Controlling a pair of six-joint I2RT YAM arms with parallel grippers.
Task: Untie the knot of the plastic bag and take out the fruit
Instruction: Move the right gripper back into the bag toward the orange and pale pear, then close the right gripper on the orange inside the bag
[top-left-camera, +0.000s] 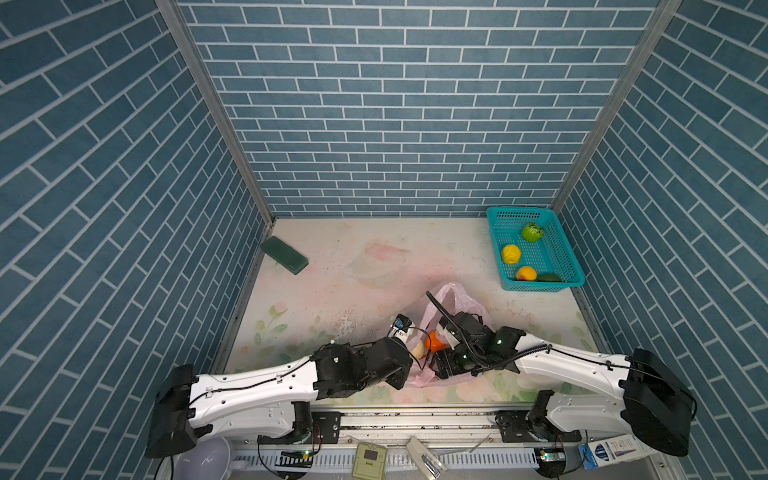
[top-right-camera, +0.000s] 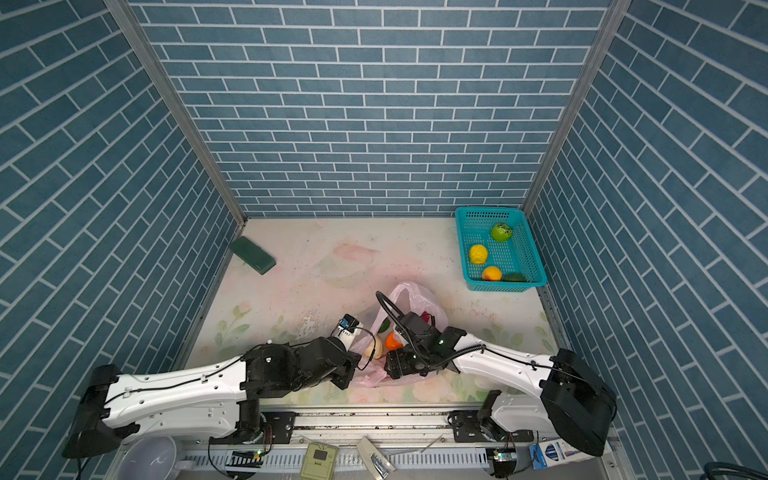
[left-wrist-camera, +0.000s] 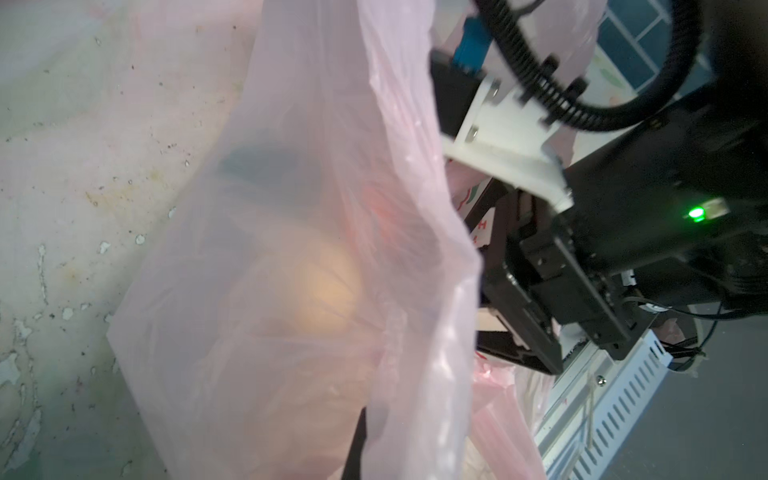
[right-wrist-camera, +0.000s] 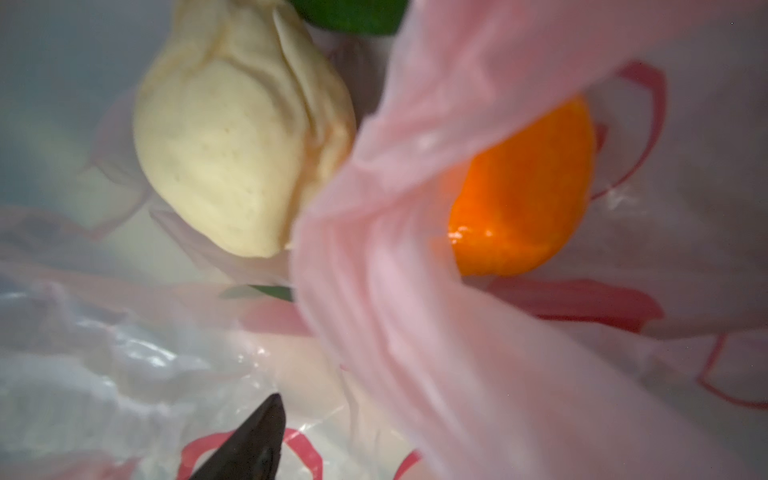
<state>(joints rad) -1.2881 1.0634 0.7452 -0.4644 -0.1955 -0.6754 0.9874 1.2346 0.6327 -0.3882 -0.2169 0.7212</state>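
Plastic bag (top-left-camera: 465, 297) in left gripper (top-left-camera: 405, 376); right gripper (top-left-camera: 438, 370) inside, jaws apart

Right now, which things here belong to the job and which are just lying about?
Job: pink bag, orange fruit and cream fruit inside it, teal basket holding four fruits.
Lying about: dark green block, pale bowl, blue-and-white box.
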